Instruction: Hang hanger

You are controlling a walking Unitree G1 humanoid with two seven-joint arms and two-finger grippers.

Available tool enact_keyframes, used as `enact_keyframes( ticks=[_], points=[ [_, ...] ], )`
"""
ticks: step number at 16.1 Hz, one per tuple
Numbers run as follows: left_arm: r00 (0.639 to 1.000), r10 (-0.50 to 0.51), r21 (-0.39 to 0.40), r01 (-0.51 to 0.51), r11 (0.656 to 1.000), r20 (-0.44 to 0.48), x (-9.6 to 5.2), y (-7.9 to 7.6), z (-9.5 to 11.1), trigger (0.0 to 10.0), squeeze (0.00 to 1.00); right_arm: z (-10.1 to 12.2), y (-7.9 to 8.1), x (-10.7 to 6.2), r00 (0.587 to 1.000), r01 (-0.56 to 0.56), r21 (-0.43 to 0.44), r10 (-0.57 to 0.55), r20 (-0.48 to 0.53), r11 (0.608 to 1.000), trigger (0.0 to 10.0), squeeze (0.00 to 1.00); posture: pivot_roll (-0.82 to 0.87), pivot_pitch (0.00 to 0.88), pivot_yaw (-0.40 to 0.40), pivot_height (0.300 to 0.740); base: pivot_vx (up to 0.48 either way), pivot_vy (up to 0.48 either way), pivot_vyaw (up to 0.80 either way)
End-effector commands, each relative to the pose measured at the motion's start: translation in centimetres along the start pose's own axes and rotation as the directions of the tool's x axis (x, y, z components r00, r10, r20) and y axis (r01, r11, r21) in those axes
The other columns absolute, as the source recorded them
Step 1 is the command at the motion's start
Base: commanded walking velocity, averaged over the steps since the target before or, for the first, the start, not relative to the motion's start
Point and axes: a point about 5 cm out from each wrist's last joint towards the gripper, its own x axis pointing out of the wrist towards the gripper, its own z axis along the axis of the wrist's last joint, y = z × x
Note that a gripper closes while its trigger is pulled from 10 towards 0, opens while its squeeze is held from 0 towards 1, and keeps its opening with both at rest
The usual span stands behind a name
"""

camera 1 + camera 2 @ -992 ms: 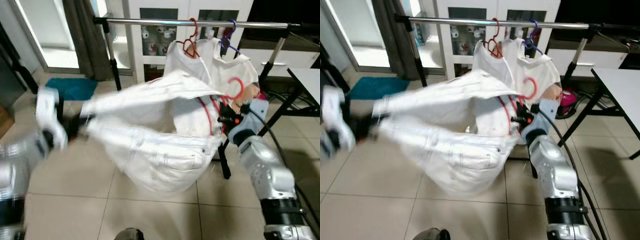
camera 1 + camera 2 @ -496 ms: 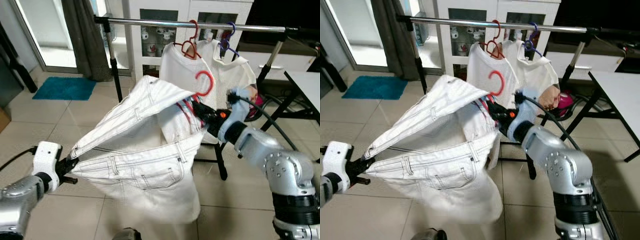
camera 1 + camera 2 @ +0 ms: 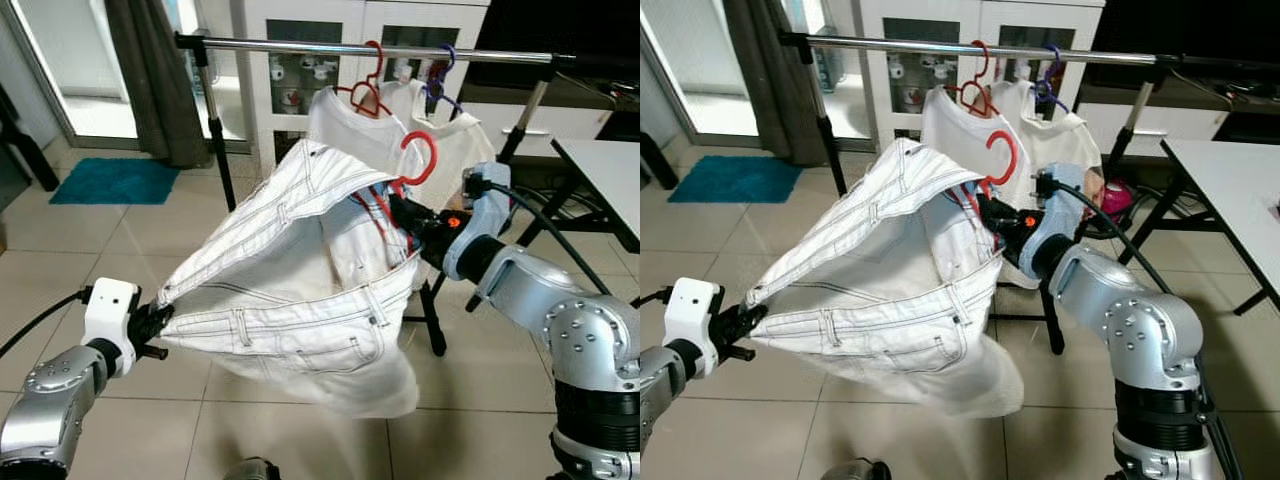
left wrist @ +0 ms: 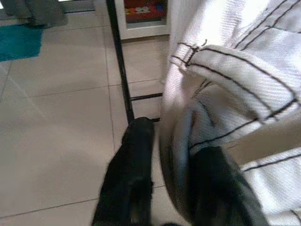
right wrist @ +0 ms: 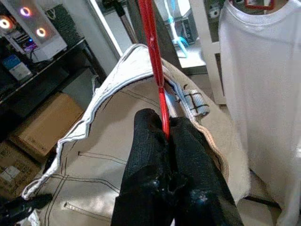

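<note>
Beige tiled floor point(image 3: 120, 250); teal mat point(image 3: 115, 180) by dark curtain point(image 3: 145, 80); white glass-door cabinet point(image 3: 300, 60) behind; white table point(image 3: 610, 180) at right

The two head cameras looked forward and down from above, both taking in the rail point(image 3: 370, 48), the jeans point(image 3: 300, 300) and the floor point(image 3: 60, 240). Each wrist camera sat close behind its own hand, one looking along the left hand point(image 4: 164, 188) at denim and tiles, the other along the right hand point(image 5: 167, 141) at the red hanger point(image 5: 151, 52).

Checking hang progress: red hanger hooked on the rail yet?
No. The red hanger hook sits below the rail, clamped in the right claw.
</note>
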Motion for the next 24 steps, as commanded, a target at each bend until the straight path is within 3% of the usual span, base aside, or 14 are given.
enact_keyframes(
  ticks=[1, 7, 9, 11, 13, 14, 15, 16, 18, 19, 20, 21, 23, 24],
  points=[
    [0.999, 0.039, 0.0, -0.039, 0.999, -0.014, -0.9, 1.4, -0.4, 10.0, 1.0, 1.8, -0.1, -0.9, 0.996, 0.02, -0.016, -0.018, 0.086, 1.0, 10.0, 0.0, -0.06, 0.0, 0.004, 0.74, 0.0, 0.0, 0.0],
    [0.99, -0.117, -0.042, 0.12, 0.992, 0.074, -1.6, 0.6, 0.6, 10.0, 1.0, 1.6, -0.2, -0.8, 0.997, 0.029, -0.022, -0.027, 0.066, 0.999, 10.0, 0.0, -0.06, 0.0, -0.004, 0.74, 0.0, 0.0, 0.0],
    [0.93, -0.32, -0.113, 0.343, 0.933, 0.183, -2.1, -1.2, 2.4, 10.0, 1.0, 1.5, -0.2, -0.7, 0.998, 0.042, -0.056, -0.039, 0.05, 0.998, 10.0, 0.0, -0.06, 0.0, -0.003, 0.74, 0.0, 0.0, 0.0],
    [0.881, -0.355, -0.184, 0.422, 0.888, 0.313, -2.2, -1.8, 4.1, 10.0, 1.0, 1.5, 0.0, -0.5, 0.998, 0.046, -0.087, -0.042, 0.045, 0.995, 10.0, 0.0, -0.06, 0.0, -0.001, 0.74, 0.0, 0.0, 0.0],
    [0.868, -0.341, -0.196, 0.428, 0.882, 0.361, -2.1, -1.7, 5.1, 10.0, 1.0, 1.5, -0.1, -0.4, 0.998, 0.055, -0.092, -0.051, 0.044, 0.994, 10.0, 0.0, -0.07, 0.0, 0.002, 0.74, 0.0, 0.0, 0.0],
    [0.9, -0.317, -0.16, 0.375, 0.913, 0.299, -1.8, -1.3, 4.7, 10.0, 1.0, 1.5, -0.1, -0.4, 0.997, 0.06, -0.094, -0.056, 0.044, 0.994, 10.0, 0.0, -0.07, 0.0, 0.004, 0.74, 0.0, 0.0, 0.0],
    [0.966, -0.186, -0.118, 0.209, 0.971, 0.179, -1.0, 0.2, 3.7, 10.0, 1.0, 1.5, -0.1, -0.4, 0.997, 0.064, -0.093, -0.059, 0.048, 0.994, 10.0, 0.0, -0.08, 0.0, 0.006, 0.74, 0.0, 0.0, 0.0],
    [0.991, -0.063, -0.08, 0.073, 0.994, 0.119, -0.6, 1.5, 3.3, 10.0, 1.0, 1.6, -0.2, -0.5, 0.997, 0.068, -0.093, -0.064, 0.053, 0.993, 10.0, 0.0, -0.08, 0.0, 0.006, 0.74, 0.0, 0.0, 0.0],
    [0.98, -0.054, -0.059, 0.067, 0.996, 0.192, -0.5, 1.4, 5.0, 10.0, 1.0, 1.8, -0.3, -0.5, 0.996, 0.077, -0.093, -0.072, 0.057, 0.993, 10.0, 0.0, -0.08, 0.0, 0.003, 0.74, 0.0, 0.0, 0.0],
    [0.939, -0.19, 0.005, 0.197, 0.98, 0.287, -0.5, -0.5, 7.3, 10.0, 1.0, 1.8, -0.6, -0.4, 0.995, 0.09, -0.095, -0.085, 0.057, 0.991, 10.0, 0.0, -0.08, 0.0, -0.005, 0.74, 0.0, 0.0, 0.0],
    [0.859, -0.374, 0.085, 0.369, 0.926, 0.35, -0.6, -3.2, 9.5, 10.0, 1.0, 1.8, -0.9, 0.0, 0.993, 0.106, -0.093, -0.101, 0.055, 0.99, 10.0, 0.0, -0.08, 0.0, -0.009, 0.74, 0.0, 0.0, 0.0],
    [0.825, -0.442, 0.113, 0.432, 0.895, 0.353, -0.5, -4.3, 10.0, 10.0, 1.0, 1.7, -1.0, 0.3, 0.993, 0.108, -0.093, -0.103, 0.057, 0.99, 10.0, 0.0, -0.08, 0.0, -0.017, 0.74, 0.0, 0.0, 0.0],
    [0.726, -0.61, 0.171, 0.589, 0.79, 0.318, 0.0, -7.3, 10.8, 10.0, 1.0, 1.7, -1.2, 1.0, 0.994, 0.094, -0.09, -0.09, 0.057, 0.991, 10.0, 0.0, -0.08, 0.0, -0.025, 0.74, 0.0, 0.0, 0.0],
    [0.571, -0.793, 0.228, 0.76, 0.608, 0.213, 0.6, -11.3, 10.7, 10.0, 1.0, 1.6, -0.6, 2.4, 0.997, 0.016, -0.052, -0.012, 0.076, 0.999, 10.0, 0.0, -0.1, 0.0, -0.022, 0.74, 0.0, 0.0, 0.0]
  ],
)
